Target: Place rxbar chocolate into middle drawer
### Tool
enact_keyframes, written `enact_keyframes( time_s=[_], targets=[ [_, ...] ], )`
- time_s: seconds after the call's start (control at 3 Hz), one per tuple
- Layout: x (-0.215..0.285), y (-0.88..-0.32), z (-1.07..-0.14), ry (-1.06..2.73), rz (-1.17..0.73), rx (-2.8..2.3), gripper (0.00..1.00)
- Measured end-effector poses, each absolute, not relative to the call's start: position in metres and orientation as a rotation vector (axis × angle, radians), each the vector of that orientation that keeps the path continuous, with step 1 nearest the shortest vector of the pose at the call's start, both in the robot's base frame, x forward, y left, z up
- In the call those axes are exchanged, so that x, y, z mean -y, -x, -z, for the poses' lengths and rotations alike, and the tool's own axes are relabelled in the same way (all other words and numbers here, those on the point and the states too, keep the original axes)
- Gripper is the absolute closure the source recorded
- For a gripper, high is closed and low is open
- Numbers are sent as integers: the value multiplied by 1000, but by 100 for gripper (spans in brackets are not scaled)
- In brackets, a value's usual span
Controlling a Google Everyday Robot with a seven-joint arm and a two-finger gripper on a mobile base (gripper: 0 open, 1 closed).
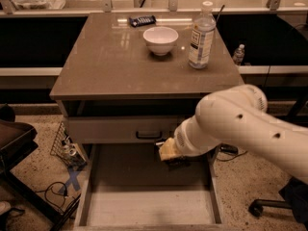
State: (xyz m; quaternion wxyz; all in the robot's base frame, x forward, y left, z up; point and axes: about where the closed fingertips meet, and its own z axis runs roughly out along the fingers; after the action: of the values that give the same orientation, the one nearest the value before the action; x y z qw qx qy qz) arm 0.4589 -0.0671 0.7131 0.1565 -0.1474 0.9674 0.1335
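Note:
My gripper [169, 153] hangs at the end of the big white arm [231, 124]. It is just below the drawer front with the dark handle [148, 134] and above the back of the open middle drawer [144, 208]. That drawer is pulled out, and its pale floor is bare where it shows. A small dark shape sits under the gripper's yellowish tip, but I cannot tell what it is. The rxbar chocolate does not show plainly. A dark blue-tinted wrapped bar [142, 20] lies at the back of the tabletop.
A white bowl [160, 39] and a clear plastic bottle [201, 36] stand on the brown tabletop [110, 66]. A wire basket [67, 146] and cables lie on the floor to the left. A chair base [269, 207] is at the right.

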Motion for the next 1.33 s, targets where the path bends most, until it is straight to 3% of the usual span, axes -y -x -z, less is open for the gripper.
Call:
enact_keyframes(
  time_s=[0.67,1.33],
  targets=[
    [73,-444,-605,543,-330,-2672,100],
    [86,-442,-502,446,-428,-2699,100]
  ],
)
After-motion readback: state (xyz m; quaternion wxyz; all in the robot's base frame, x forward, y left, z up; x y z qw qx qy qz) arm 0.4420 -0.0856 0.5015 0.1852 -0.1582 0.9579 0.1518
